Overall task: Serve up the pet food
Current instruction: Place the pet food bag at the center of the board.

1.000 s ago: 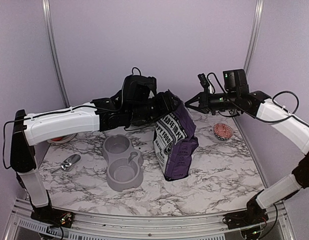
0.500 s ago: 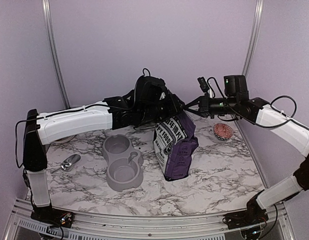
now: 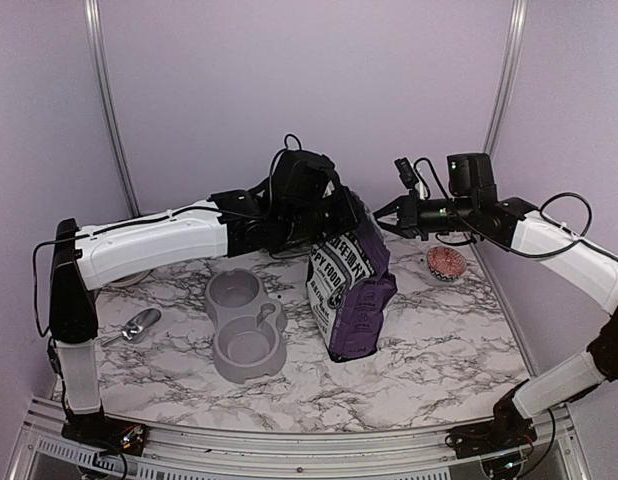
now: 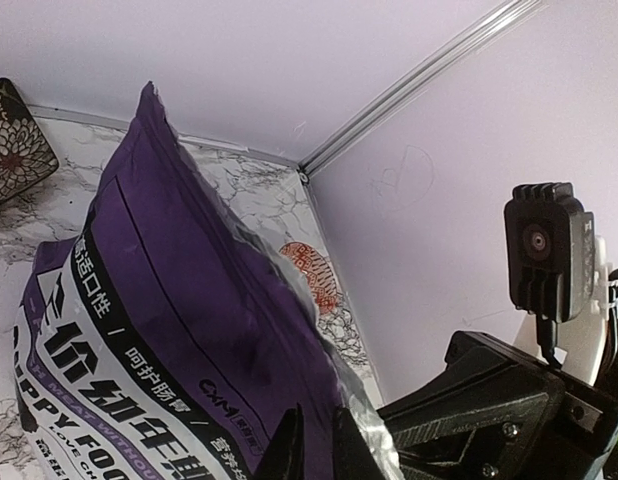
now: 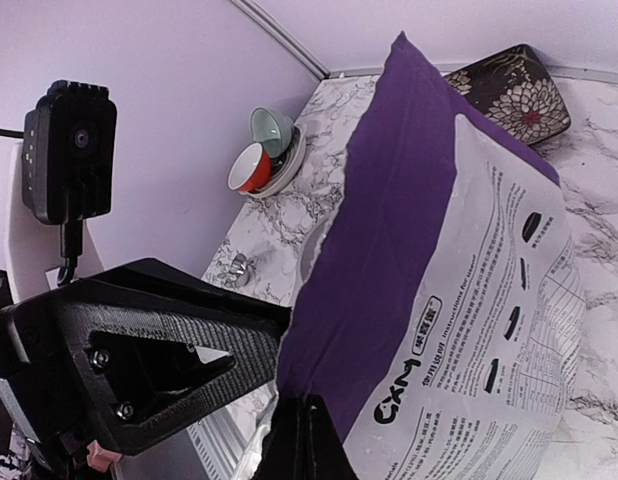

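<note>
The pet food itself is hidden inside the purple-and-white "PUPPY FOOD" bag (image 3: 349, 295), which stands upright right of the table's centre. My left gripper (image 3: 355, 214) reaches in from the left and is slightly open at the bag's top edge. In the left wrist view its fingertips (image 4: 289, 445) stand slightly apart at the purple front panel of the bag (image 4: 169, 300), and silvery lining shows beside them. My right gripper (image 3: 380, 222) is shut on the same top edge from the right. In the right wrist view that gripper (image 5: 311, 435) grips the bag's (image 5: 439, 250) rim.
A grey double bowl (image 3: 246, 322) lies left of the bag, and a metal scoop (image 3: 137, 326) further left. A red patterned dish (image 3: 446, 262) sits at the back right. Stacked cups on a saucer (image 5: 269, 150) and a dark floral object (image 5: 509, 92) stand behind the bag.
My left arm moved slightly right at the bag's top and its jaws nearly closed at the edge. The right gripper kept its hold and barely shifted.
</note>
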